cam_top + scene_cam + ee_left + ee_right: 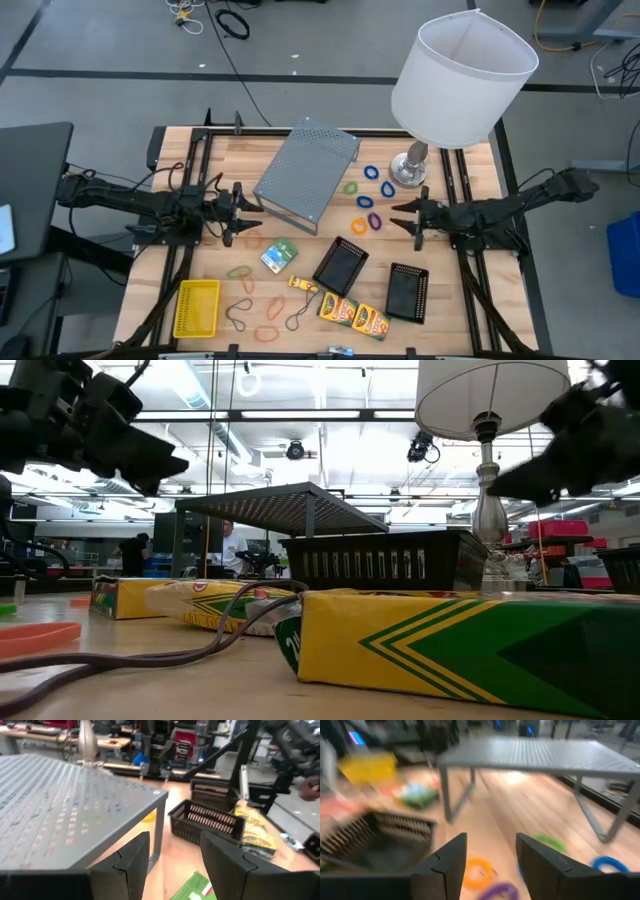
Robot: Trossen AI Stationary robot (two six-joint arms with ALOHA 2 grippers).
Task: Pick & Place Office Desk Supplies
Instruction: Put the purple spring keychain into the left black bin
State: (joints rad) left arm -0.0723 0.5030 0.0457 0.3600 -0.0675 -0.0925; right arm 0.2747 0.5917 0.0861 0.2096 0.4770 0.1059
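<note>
Both grippers hover above the wooden table, pointing at each other and touching nothing. My left gripper (243, 216) (175, 842) is open beside the grey mesh riser (307, 172), above the green-white packet (279, 256). My right gripper (402, 217) (491, 842) is open next to several coloured rubber-band loops (368, 210) that lie flat on the wood. Two black mesh trays (340, 265) (407, 291) stand near the table's middle. Crayon boxes (352, 315) lie at the near edge, and the yellow basket (197, 306) stands at the near left.
A big white-shaded lamp (460, 75) stands at the far right, its base (408, 172) just beyond the loops. More loops and a dark cord (245, 300) lie between the basket and the crayon boxes. Black rails (192, 170) run along both table sides.
</note>
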